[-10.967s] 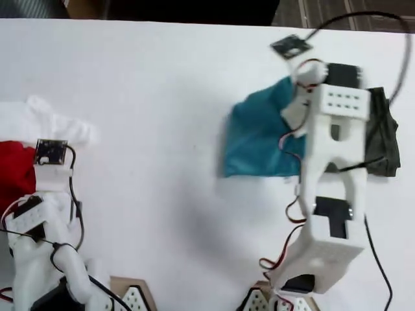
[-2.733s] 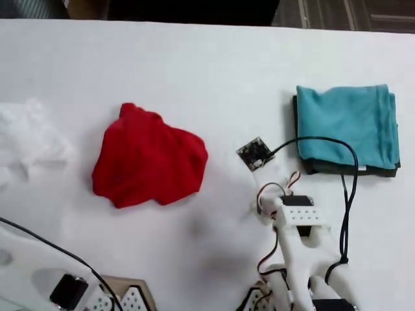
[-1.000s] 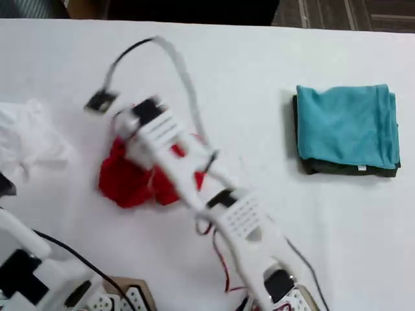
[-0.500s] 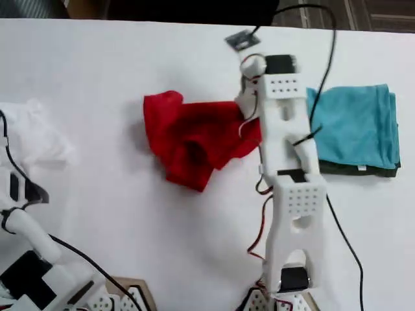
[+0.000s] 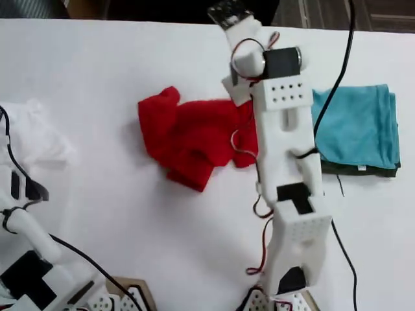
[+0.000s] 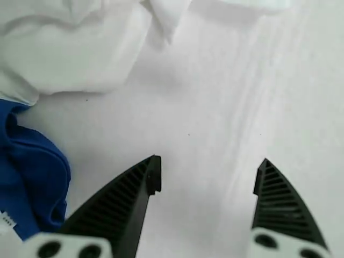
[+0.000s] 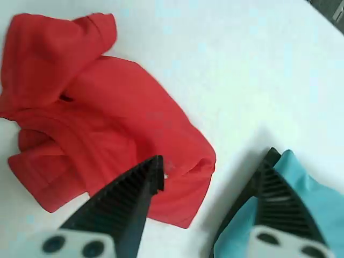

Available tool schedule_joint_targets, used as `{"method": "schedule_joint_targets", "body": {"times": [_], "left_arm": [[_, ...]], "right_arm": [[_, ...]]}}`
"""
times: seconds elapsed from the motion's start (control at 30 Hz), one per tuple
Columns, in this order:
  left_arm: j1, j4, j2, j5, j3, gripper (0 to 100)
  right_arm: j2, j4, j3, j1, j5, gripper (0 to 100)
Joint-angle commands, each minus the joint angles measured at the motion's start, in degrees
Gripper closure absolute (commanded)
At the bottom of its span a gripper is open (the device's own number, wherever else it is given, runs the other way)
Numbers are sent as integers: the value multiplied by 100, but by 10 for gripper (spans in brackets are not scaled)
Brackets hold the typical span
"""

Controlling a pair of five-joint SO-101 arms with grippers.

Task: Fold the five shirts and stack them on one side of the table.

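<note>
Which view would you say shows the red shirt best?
The right wrist view: the red shirt shows close and nearly whole. In the high view the right arm covers its edge.

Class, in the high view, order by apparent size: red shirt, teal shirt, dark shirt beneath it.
Largest: red shirt, partly behind the right arm.
Then: teal shirt.
Smallest: dark shirt, only its edge showing.

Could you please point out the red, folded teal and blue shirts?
red shirt (image 5: 191, 139), high view, crumpled middle.
folded teal shirt (image 5: 363, 126), high view, top face.
blue shirt (image 6: 29, 177), left wrist view, bunched fold.
</note>
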Motion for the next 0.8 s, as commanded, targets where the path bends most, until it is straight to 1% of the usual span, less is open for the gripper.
{"method": "schedule_joint_targets", "body": {"times": [0.0, 0.1, 0.2, 0.3, 0.37, 0.43, 0.6, 0.77], "left_arm": [[35, -79, -334, 18, -13, 710], [35, -79, -334, 18, -40, 710], [35, -79, -334, 18, -57, 710], [44, -88, -334, 9, -57, 710], [62, -88, -334, 18, -57, 710], [62, -88, -334, 18, -57, 710], [62, -202, -334, 18, -13, 710], [70, -334, -299, 26, -4, 710]], "right_arm": [[-523, 48, -88, -400, 9, 650], [-514, 48, 589, -813, 9, 678], [-558, 31, 1767, -1095, 44, 690], [-576, 22, 2822, -1165, 53, 690], [-585, -75, 3455, -1112, 202, 690], [-664, -374, 4088, -963, 343, 693], [-1147, -1622, 5521, -787, 422, 726], [-1095, -2492, 5916, -813, 413, 695]]}}
